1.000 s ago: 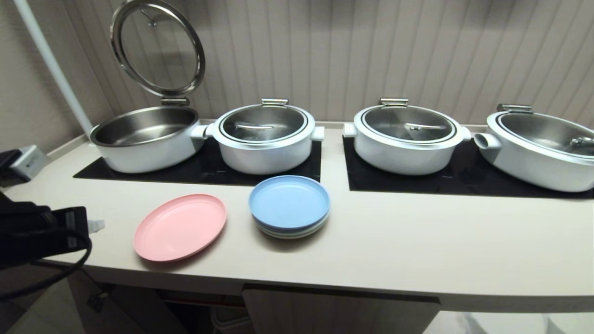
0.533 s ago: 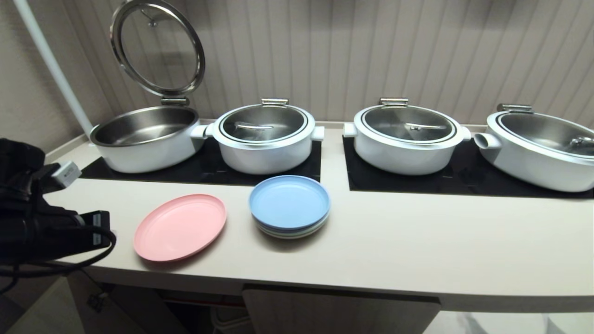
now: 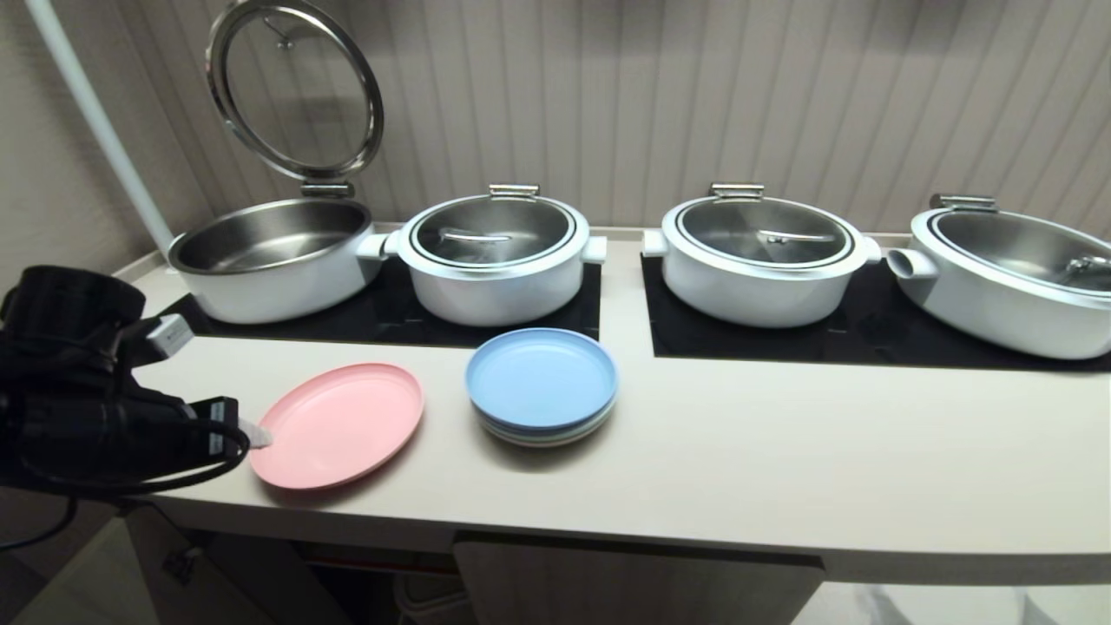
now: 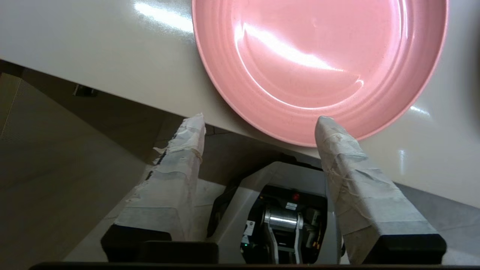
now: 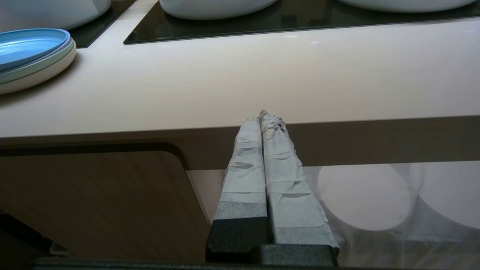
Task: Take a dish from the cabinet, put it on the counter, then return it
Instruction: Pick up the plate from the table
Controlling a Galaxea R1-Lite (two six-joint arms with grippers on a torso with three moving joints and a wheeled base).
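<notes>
Cream counter [image 3: 738, 451] before fluted wall [image 3: 694, 95]

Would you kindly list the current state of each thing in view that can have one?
dish: flat on the counter, not gripped
left gripper: open, at the dish's rim
right gripper: shut, parked below the counter edge
leftmost pot: lid raised
other three pots: lids shut
blue-topped plates: stacked

A buffet-style serving kitchen is showing here: four white lidded chafing pots [image 3: 495, 260] are sitting on black inset cooktop panels [image 3: 868, 334] along a cream worktop [image 3: 781, 460], with stacked plates [image 3: 542, 386] waiting nearby.
</notes>
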